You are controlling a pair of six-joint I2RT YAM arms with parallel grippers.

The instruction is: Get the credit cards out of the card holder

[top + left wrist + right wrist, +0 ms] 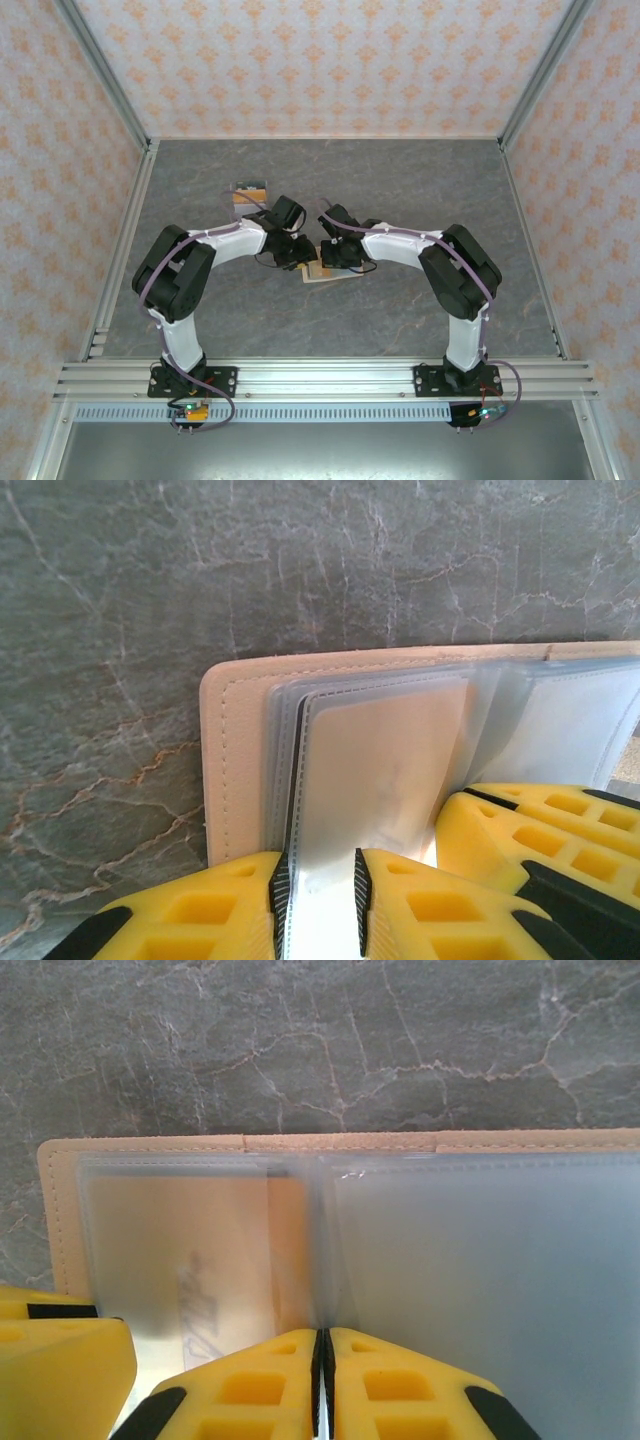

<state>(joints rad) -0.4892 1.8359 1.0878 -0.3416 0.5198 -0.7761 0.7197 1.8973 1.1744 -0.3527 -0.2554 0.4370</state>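
The card holder (320, 274) lies spread open on the table between the two wrists. Its beige cover (240, 750) runs along the left, with frosted pockets beside it. One pocket holds a tan-orange credit card (190, 1250), which is also the pale card (385, 760) behind the plastic. My left gripper (320, 865) stands a narrow way open, its pads on either side of that pocket's near edge. My right gripper (322, 1335) is shut on a thin clear pocket leaf at the holder's middle fold. A small pile of credit cards (250, 192) lies behind the left arm.
The grey marbled tabletop (420, 180) stretches out behind and beside the arms. Metal frame rails (120, 250) and patterned walls close it in. The two grippers' yellow fingers (540, 825) nearly touch over the holder.
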